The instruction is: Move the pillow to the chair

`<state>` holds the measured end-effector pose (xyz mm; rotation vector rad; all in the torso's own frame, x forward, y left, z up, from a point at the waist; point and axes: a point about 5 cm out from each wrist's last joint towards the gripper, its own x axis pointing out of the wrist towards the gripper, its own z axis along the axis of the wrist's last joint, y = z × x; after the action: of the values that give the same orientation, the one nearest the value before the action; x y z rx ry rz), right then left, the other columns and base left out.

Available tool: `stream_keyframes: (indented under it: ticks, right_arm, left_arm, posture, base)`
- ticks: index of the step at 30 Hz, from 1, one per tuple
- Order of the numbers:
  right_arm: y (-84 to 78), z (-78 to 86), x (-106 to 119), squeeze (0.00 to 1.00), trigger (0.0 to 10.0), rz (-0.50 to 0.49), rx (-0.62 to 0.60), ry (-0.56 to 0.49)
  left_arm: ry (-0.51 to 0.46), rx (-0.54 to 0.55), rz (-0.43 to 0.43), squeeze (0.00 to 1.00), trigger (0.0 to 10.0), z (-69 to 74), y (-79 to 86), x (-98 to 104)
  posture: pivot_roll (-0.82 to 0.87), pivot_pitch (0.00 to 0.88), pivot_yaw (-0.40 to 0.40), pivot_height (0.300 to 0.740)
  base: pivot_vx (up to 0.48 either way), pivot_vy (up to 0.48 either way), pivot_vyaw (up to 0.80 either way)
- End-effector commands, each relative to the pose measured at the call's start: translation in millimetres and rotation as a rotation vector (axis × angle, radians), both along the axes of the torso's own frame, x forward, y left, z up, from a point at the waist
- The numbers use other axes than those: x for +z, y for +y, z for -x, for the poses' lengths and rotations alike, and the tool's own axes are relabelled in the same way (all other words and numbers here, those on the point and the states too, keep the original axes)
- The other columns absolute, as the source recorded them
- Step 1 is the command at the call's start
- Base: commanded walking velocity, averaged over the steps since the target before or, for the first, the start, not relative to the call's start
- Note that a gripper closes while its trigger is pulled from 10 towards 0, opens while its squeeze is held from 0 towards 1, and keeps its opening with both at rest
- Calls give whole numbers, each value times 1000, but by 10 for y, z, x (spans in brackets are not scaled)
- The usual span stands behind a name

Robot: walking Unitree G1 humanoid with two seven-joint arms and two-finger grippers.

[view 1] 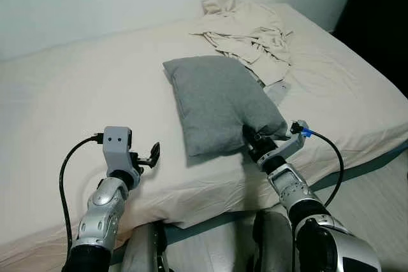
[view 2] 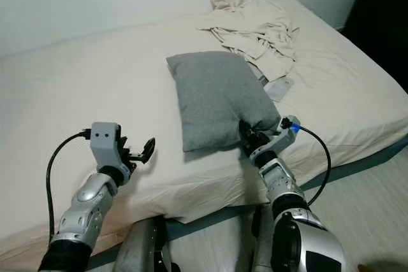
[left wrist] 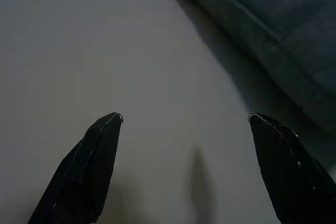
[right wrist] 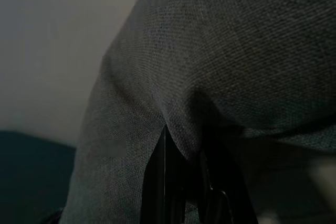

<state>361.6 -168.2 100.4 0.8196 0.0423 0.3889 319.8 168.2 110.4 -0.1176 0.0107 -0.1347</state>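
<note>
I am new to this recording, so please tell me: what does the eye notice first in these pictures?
First the grey pillow in the middle of the cream bed, with the right pincer shut on its near corner. Behind it a crumpled beige cloth lies near the wall. The left pincer hovers open over the bed, left of the pillow.

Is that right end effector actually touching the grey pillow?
Touching. The right wrist view shows the right end effector with its black fingers pinched into the grey pillow fabric; the left eye view shows it at the pillow's near corner.
</note>
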Motion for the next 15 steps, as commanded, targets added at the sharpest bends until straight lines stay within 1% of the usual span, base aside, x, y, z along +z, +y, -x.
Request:
stream_keyframes:
  ticks: [1,2,3,4,5,6,7,8,9,10,11,13,14,15]
  right_arm:
    - [199,27,27,0,0,13,171,-52]
    - [199,27,27,0,0,13,171,-52]
    - [272,55,47,0,0,15,258,-87]
    - [362,117,60,0,0,19,387,-128]
    - [362,117,60,0,0,19,387,-128]
    - [441,201,64,0,0,23,518,-162]
    - [497,336,58,0,0,35,675,-189]
    - [535,451,48,0,0,43,787,-199]
    - [535,451,48,0,0,43,787,-199]
    - [540,554,28,0,0,51,872,-194]
    - [511,676,1,0,0,67,955,-180]
    - [442,846,-37,0,0,78,1056,-144]
    - [442,846,-37,0,0,78,1056,-144]
    - [357,971,-55,0,0,92,1114,-117]
  left_arm:
    - [30,31,-8,0,10000,20,76,-85]
    - [30,31,-8,0,10000,20,76,-85]
    - [25,38,-9,0,10000,11,94,-75]
    - [20,49,-8,0,10000,-3,120,-63]
    - [20,49,-8,0,10000,-3,120,-63]
    - [16,57,-8,0,10000,-18,142,-53]
    - [11,67,-7,0,10000,-34,167,-39]
    - [8,73,-4,0,10000,-45,182,-29]
    - [8,73,-4,0,10000,-45,182,-29]
    - [6,76,-4,0,10000,-53,189,-23]
    - [4,78,-3,0,10000,-60,195,-17]
    - [1,79,-2,0,10000,-69,198,-11]
    - [1,79,-2,0,10000,-69,198,-11]
    - [-1,79,-5,0,10000,-76,203,-12]
  posture:
    - [104,218,76,561]
    - [104,218,76,561]
    - [102,216,75,561]
    - [97,208,72,561]
    - [97,208,72,561]
    - [93,201,69,561]
    - [89,199,67,561]
    - [88,198,66,561]
    - [88,198,66,561]
    - [87,197,65,561]
    - [83,196,66,561]
    - [80,196,67,561]
    - [80,196,67,561]
    - [78,195,69,561]
  base:
    - [0,0,0]
    - [0,0,0]
    - [0,0,0]
    - [0,0,0]
    - [0,0,0]
    - [0,0,0]
    - [0,0,0]
    - [0,0,0]
    - [0,0,0]
    - [0,0,0]
    - [0,0,0]
    - [0,0,0]
    - [0,0,0]
    - [0,0,0]
